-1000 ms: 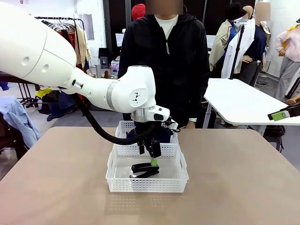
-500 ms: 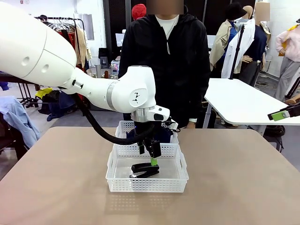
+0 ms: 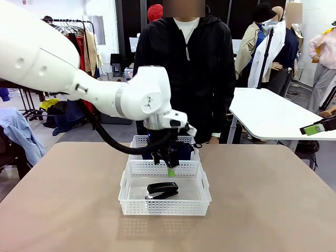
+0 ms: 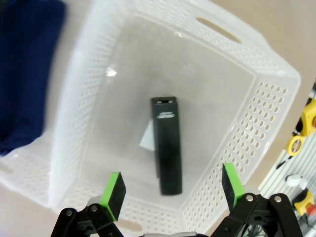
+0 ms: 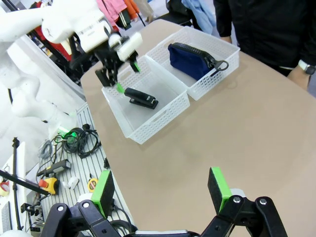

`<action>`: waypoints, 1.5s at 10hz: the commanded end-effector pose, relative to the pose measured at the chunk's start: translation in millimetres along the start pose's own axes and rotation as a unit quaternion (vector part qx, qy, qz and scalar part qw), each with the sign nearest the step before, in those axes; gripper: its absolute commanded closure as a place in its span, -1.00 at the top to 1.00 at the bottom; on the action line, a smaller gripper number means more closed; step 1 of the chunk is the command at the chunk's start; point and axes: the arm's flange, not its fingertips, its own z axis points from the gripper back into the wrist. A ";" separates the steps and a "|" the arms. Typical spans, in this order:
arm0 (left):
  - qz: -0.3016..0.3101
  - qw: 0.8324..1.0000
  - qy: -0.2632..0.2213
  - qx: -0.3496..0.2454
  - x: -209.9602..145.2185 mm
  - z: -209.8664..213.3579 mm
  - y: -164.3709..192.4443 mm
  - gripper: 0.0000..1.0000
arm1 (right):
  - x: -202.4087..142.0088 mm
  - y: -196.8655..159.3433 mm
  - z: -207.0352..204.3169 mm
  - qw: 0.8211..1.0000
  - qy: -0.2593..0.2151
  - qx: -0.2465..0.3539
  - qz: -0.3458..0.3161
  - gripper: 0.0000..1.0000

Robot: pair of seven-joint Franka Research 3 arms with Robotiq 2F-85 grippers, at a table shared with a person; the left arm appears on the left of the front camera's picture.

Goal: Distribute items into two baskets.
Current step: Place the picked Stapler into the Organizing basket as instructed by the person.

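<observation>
The black stapler [image 3: 163, 190] lies flat in the near white basket [image 3: 127, 202], free of any grip. My left gripper [image 3: 167, 167] hangs open a little above it, nothing between its green pads. From the left wrist, the stapler [image 4: 167, 145] lies lengthwise below the open left gripper [image 4: 172, 174] on the basket floor [image 4: 212, 113]. The navy pouch [image 3: 185, 150] fills the far basket [image 3: 139, 140]. My right gripper [image 5: 160, 182] stands open and empty high off to the side, looking down on the stapler [image 5: 140, 97], the pouch [image 5: 192, 59] and the left gripper [image 5: 126, 75].
A person in a black jacket [image 3: 184, 68] stands at the far edge behind the baskets, one hand [image 3: 214, 139] hanging near the table. Bare tan tabletop [image 3: 273, 199] lies on both sides of the baskets. Tools and cables [image 5: 64, 148] lie on the slotted metal platform beside the table.
My left gripper has lifted up and slightly back from the stapler, still open. The stapler stays where it lay in the near basket.
</observation>
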 end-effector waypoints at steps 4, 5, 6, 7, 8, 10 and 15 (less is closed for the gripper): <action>0.111 0.986 -0.114 0.053 -100.6 128.9 29.5 1.00 | 2.1 1.2 0.0 1.000 -0.005 0.000 -0.001 1.00; 0.140 0.978 -0.143 0.065 -127.7 155.3 38.6 1.00 | 2.1 1.2 0.0 1.000 -0.005 0.000 -0.001 1.00; 0.168 0.969 -0.171 0.064 -154.1 176.6 51.3 1.00 | 2.1 1.2 0.0 1.000 -0.005 0.000 -0.001 1.00; 0.193 0.958 -0.205 0.057 -181.9 191.4 65.5 1.00 | 2.1 1.2 0.0 1.000 -0.005 0.000 -0.001 1.00; 0.223 0.947 -0.226 0.054 -208.6 196.2 77.1 1.00 | 2.1 1.2 0.0 1.000 -0.005 0.000 -0.001 1.00; 0.275 0.917 -0.286 0.038 -284.6 218.7 92.4 1.00 | 2.1 1.2 0.0 1.000 -0.005 0.000 -0.001 1.00; 0.313 0.866 -0.388 -0.033 -394.3 197.0 107.2 1.00 | 2.1 1.2 0.0 1.000 -0.005 0.000 -0.001 1.00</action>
